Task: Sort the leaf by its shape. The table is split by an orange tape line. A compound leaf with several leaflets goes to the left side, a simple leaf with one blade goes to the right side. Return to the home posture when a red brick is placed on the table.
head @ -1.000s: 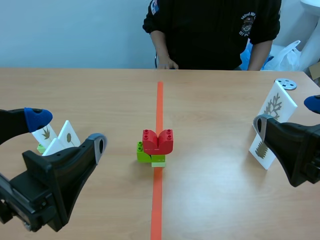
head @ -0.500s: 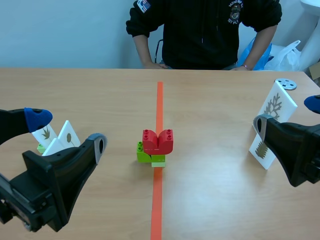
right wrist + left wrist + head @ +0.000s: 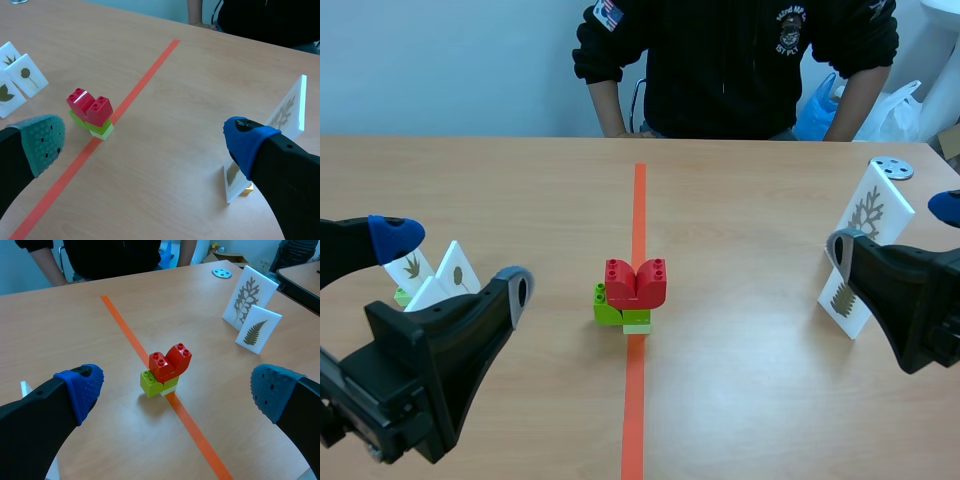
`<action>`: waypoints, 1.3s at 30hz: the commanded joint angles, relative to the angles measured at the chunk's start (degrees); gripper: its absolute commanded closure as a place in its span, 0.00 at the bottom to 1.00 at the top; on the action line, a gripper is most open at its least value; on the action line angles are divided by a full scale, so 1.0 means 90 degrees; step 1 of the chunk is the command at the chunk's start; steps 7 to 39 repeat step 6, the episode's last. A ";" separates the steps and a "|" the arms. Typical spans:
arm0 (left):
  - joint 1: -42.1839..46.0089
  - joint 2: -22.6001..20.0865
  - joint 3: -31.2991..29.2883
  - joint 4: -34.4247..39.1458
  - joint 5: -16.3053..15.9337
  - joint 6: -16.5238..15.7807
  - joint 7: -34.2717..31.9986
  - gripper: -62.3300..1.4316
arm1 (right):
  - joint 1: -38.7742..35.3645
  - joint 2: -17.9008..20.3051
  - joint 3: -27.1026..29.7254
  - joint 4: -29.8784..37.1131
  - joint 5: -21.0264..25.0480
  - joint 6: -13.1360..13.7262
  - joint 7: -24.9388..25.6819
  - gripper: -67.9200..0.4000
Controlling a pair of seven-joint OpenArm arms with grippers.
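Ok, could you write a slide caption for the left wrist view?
Open left gripper facing a red-and-green brick stack on the tape line; two leaf cards stand beyond.

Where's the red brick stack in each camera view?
Scene view: red brick stack mid-table, on the orange tape line.
Left wrist view: the stack ahead of the open jaws, on the tape.
Right wrist view: the stack ahead of the open jaws, on the tape.
Shared landmark: the orange tape line.

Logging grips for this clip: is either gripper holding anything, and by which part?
Nothing is held. The left gripper and the right gripper are both open and empty; the brick stack stands free, touched by neither.
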 commanded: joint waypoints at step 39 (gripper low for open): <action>-0.0039 0.0029 -0.0029 0.0034 -0.0017 -0.0007 -0.0087 0.00 | 0.0041 0.0002 0.0032 0.0061 0.0068 0.0002 0.0092 0.00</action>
